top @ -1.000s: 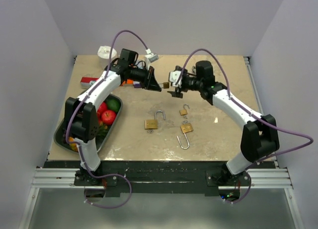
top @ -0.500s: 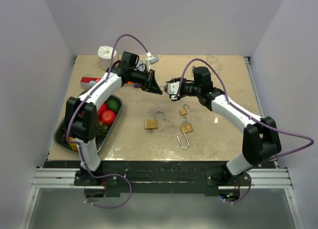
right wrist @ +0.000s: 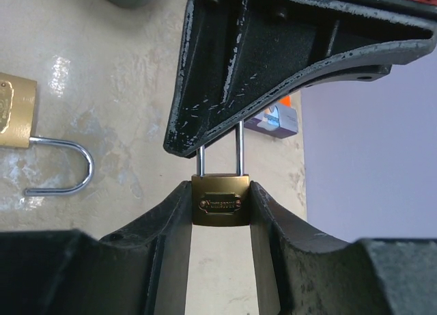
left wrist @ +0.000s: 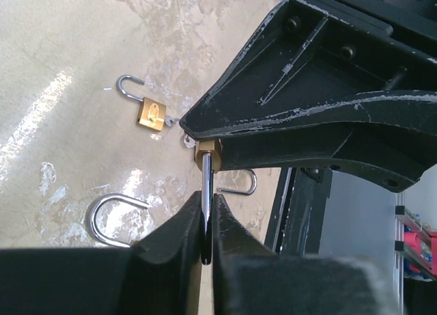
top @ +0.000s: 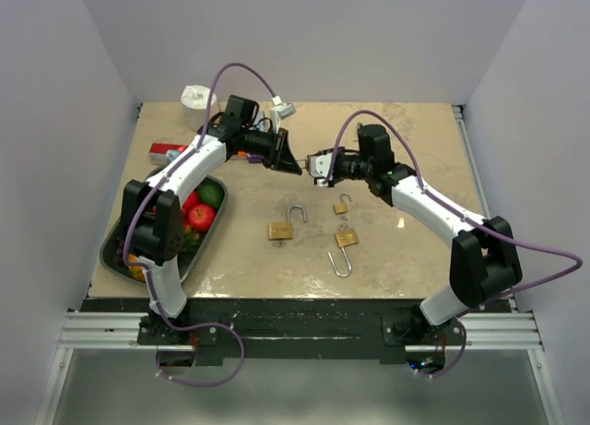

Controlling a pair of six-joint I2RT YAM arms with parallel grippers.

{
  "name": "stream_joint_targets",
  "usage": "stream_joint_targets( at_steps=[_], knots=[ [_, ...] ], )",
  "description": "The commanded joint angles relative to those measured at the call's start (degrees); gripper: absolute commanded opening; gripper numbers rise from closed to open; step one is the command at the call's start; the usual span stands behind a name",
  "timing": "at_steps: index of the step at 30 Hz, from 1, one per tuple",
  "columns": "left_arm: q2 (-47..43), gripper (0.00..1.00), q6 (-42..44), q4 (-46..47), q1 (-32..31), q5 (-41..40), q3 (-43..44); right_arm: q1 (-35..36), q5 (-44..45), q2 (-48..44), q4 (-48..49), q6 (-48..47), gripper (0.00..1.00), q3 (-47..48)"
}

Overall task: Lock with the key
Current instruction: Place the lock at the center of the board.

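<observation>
One brass padlock [right wrist: 219,218], label [right wrist: 219,204] illegible: left pincer [left wrist: 206,209] clamps shackle [left wrist: 205,182], right pincer [right wrist: 219,189] clamps body.

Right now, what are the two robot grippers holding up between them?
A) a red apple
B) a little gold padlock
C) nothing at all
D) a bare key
B: the right gripper pinches the brass body of the gold padlock, and the left gripper clamps its steel shackle.
</observation>
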Motion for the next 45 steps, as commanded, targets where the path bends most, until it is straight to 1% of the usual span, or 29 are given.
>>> stream_joint_targets(
  at_steps=[1, 2, 3, 4, 5, 6, 7, 8, 9, 10, 11, 12, 13, 14, 16, 17, 18, 19, 20, 21, 22, 23, 25, 27, 31, 35, 40, 45],
  knots=[
    [-3.33, 0.29, 1.36, -0.16, -0.79, 0.91, 0.55, 0.32, 1.08, -0.58, 3.07, 3.65, 0.00, 2.72],
    [-3.59, 0.45, 3.11, -0.95, -0.61, 0.65, 0.37, 0.15, 1.96, -0.23, 3.15, 8.36, 0.00, 3.51],
    [-4.20, 0.56, 4.17, -1.39, 0.26, 0.47, 0.19, -0.29, 3.01, 0.47, 3.24, 11.54, 0.00, 5.52],
    [-4.55, 0.62, 4.79, -1.57, 0.97, -0.58, -0.07, -2.03, 3.72, 2.05, 3.24, 14.97, 0.00, 6.75],
    [-5.08, 0.66, 4.53, -0.62, 2.02, -1.02, -0.51, -3.01, 4.07, 3.19, 3.24, 22.05, 0.00, 7.99],
    [-6.22, 0.72, 3.75, 0.87, 4.81, -1.46, -1.38, -4.06, 4.68, 4.34, 3.15, 25.78, 0.00, 10.96],
    [-6.92, 0.73, 2.61, 4.72, 6.41, -3.55, -1.83, -6.16, 5.91, 5.65, 3.15, 29.56, 0.00, 12.55],
    [-7.80, 0.73, -0.80, 7.37, 8.08, -5.05, -2.44, -6.88, 7.14, 8.71, 2.81, 36.73, 0.00, 14.22],
    [-9.81, 0.82, -3.01, 10.70, 11.40, -6.63, -4.45, -7.58, 8.72, 10.05, 2.54, 40.45, 0.00, 17.54],
    [-11.05, 0.94, -4.85, 17.95, 12.91, -9.96, -5.69, -8.46, 11.34, 11.63, 2.54, 44.32, 0.00, 19.06],
    [-13.50, 0.99, -6.53, 20.90, 14.06, -11.90, -6.74, -8.47, 15.55, 14.25, 2.54, 50.89, 0.00, 20.46],
    [-14.57, 0.99, -6.63, 23.10, 15.29, -14.88, -8.23, -8.64, 17.76, 15.85, 2.10, 53.65, 0.00, 23.35],
    [-15.45, 0.99, -6.20, 25.56, 15.47, -21.26, -8.59, -8.64, 20.14, 17.25, 1.05, 56.46, 0.00, 24.68],
    [-16.85, 0.99, -5.23, 26.54, 15.56, -24.02, -8.95, -8.64, 24.42, 20.31, 0.61, 62.23, 0.00, 26.00],
    [-17.91, 0.99, -5.14, 28.39, 15.65, -30.43, -10.26, -8.73, 28.58, 22.88, -1.84, 68.05, 0.00, 29.78],
    [-18.96, 0.99, -4.96, 30.66, 15.65, -32.03, -10.88, -8.64, 33.03, 25.85, -2.64, 73.31, 0.00, 32.32],
    [-19.58, 0.99, -5.14, 31.81, 15.74, -33.62, -12.88, -8.64, 35.95, 27.27, -4.47, 75.71, 0.00, 33.82],
    [-20.46, 0.99, -5.57, 34.96, 15.74, -36.68, -14.38, -8.56, 39.55, 29.11, -5.97, 77.74, 0.00, 35.49],
    [-22.47, 0.99, -6.36, 36.90, 15.74, -37.67, -16.14, -8.55, 41.15, 30.87, -7.64, 81.15, 0.00, 37.51],
    [-23.36, 0.99, -6.37, 38.66, 15.74, -38.37, -19.46, -8.64, 44.82, 34.54, -11.49, 82.58, 0.00, 41.79],
    [-23.98, 0.99, -6.19, 40.51, 15.74, -38.90, -20.54, -8.56, 46.77, 36.23, -13.18, 84.07, 0.00, 43.75],
    [-24.24, 0.99, -6.45, 40.27, 15.74, -38.99, -21.07, -8.55, 48.10, 37.64, -14.59, 86.09, 0.00, 45.51],
    [-23.63, 0.99, -6.63, 37.64, 15.74, -37.51, -20.55, -8.55, 50.30, 40.73, -14.87, 86.55, 0.00, 48.07],
    [-23.45, 0.99, -6.98, 37.54, 15.83, -35.92, -21.07, -8.55, 51.18, 42.13, -12.77, 86.37, 0.00, 47.99],
    [-23.19, 0.99, -6.98, 37.45, 15.83, -35.39, -21.43, -8.47, 54.42, 46.00, -13.19, 85.93, 0.00, 50.18],
    [-22.23, 0.99, -6.89, 36.84, 16.00, -35.30, -21.08, -8.47, 56.45, 47.32, -12.05, 85.40, 0.00, 50.27],
    [-20.91, 0.99, -7.33, 36.13, 16.00, -34.42, -20.29, -8.47, 56.81, 49.08, -11.00, 84.70, 0.00, 51.06],
    [-19.94, 0.99, -7.16, 35.78, 16.00, -33.90, -19.67, -8.55, 56.99, 51.10, -9.68, 83.82, 0.07, 52.12]
  ],
)
